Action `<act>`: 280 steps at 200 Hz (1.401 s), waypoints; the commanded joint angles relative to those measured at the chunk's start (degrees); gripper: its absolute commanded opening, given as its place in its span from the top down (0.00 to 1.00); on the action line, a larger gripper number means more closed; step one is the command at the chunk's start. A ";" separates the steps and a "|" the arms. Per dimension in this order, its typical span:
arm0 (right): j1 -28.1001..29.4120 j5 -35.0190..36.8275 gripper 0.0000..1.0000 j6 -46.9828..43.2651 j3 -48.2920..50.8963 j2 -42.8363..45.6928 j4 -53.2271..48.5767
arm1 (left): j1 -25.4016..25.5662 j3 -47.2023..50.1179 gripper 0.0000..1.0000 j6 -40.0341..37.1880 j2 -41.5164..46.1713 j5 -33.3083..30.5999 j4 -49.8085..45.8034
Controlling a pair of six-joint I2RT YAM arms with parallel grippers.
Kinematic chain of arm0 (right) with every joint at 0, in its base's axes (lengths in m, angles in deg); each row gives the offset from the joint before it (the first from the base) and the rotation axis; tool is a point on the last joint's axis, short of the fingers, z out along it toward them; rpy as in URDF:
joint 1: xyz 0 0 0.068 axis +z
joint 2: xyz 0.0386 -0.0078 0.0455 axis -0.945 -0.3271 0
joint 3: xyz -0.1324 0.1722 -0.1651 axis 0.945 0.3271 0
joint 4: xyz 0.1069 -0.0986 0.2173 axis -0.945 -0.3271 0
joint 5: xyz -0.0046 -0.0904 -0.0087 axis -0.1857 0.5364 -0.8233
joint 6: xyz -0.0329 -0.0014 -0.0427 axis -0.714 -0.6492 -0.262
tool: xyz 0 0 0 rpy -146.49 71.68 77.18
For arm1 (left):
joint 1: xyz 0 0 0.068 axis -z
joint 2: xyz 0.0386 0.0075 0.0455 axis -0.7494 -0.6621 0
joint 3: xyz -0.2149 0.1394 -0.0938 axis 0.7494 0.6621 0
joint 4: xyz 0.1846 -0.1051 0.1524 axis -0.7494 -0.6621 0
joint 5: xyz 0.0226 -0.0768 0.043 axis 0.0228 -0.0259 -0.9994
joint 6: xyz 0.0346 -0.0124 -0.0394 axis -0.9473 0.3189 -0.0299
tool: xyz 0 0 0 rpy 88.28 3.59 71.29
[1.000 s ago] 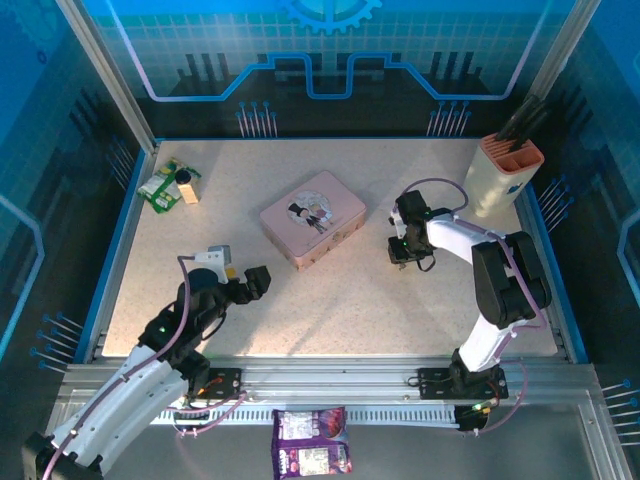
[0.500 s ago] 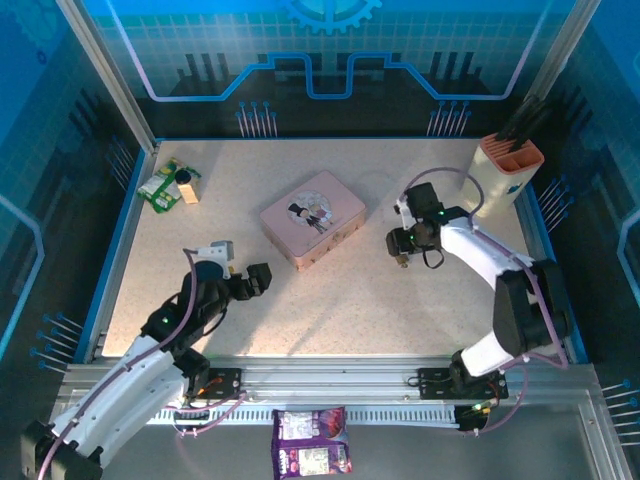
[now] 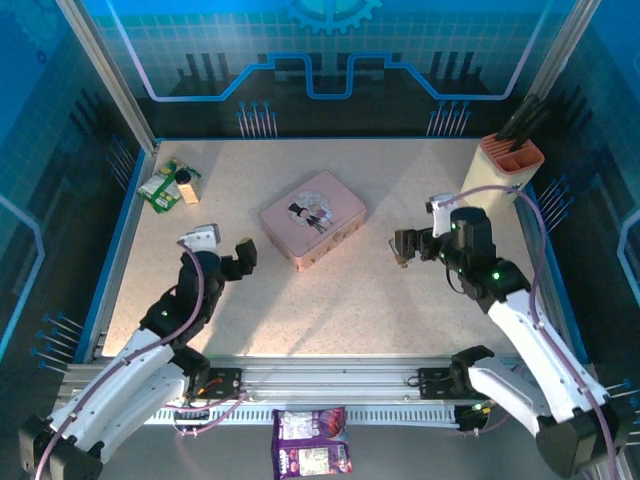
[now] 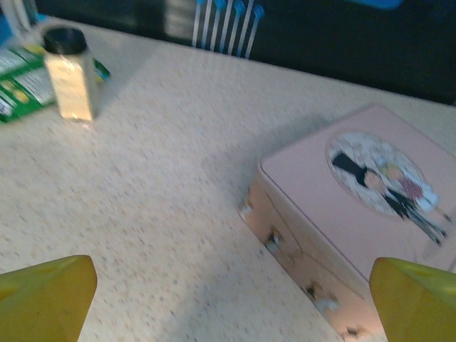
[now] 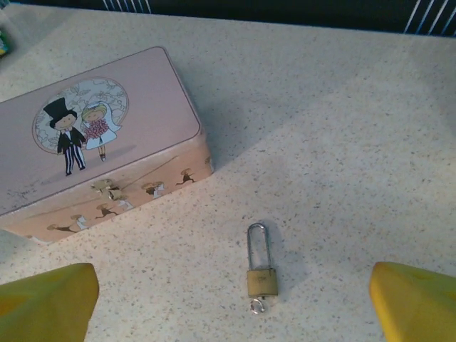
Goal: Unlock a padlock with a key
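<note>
Hovering agape, the right claw (image 3: pixel 402 245) and left claw (image 3: pixel 240 257) hold nothing. The padlock (image 5: pixel 261 274) lies on the desk (image 5: pixel 342 107) at the tin's (image 5: pixel 92 135) 5 o'clock, with the key (image 5: pixel 256 306) at its base. This looks like the withdrawal step; the right claw has just let go of the padlock.

A robotics lab cell: aluminium framing (image 3: pixel 107 75) and blue circuit-print panels (image 3: pixel 330 40) are enclosing a speckled worktop (image 3: pixel 340 300), a slotted rail (image 3: pixel 330 380) running along its near edge.
</note>
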 commanded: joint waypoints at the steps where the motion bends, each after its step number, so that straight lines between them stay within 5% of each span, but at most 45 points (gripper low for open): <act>1: 0.43 3.15 0.00 -2.62 7.65 4.91 11.36 | -0.44 4.24 0.01 -7.97 -0.14 -9.02 12.85; 23: 0.24 3.71 0.00 -6.14 17.31 10.37 24.50 | -0.53 13.30 0.01 -17.79 -2.88 -6.97 35.15; 90: -3.77 14.44 0.00 -11.24 27.21 -1.76 47.09 | -10.35 12.83 0.01 -20.77 -22.40 1.52 44.81; 161: -11.35 4.85 0.00 -11.61 29.49 -25.25 74.01 | -18.42 10.80 0.01 -23.00 -42.59 15.07 63.50; 194: -14.86 -1.19 0.00 -9.32 27.22 -34.11 79.33 | -23.65 12.67 0.01 -20.10 -55.95 19.15 81.91; 219: -15.29 -1.46 0.00 -9.01 26.97 -40.98 86.03 | -23.73 10.20 0.01 -19.42 -54.16 18.76 74.43; 237: -15.50 -0.43 0.00 -8.28 24.24 -40.01 79.09 | -23.88 5.27 0.01 -17.67 -53.49 15.29 63.88; 280: -14.59 2.52 0.00 -8.41 22.93 -40.31 76.94 | -24.24 5.43 0.01 -17.40 -53.42 16.20 64.00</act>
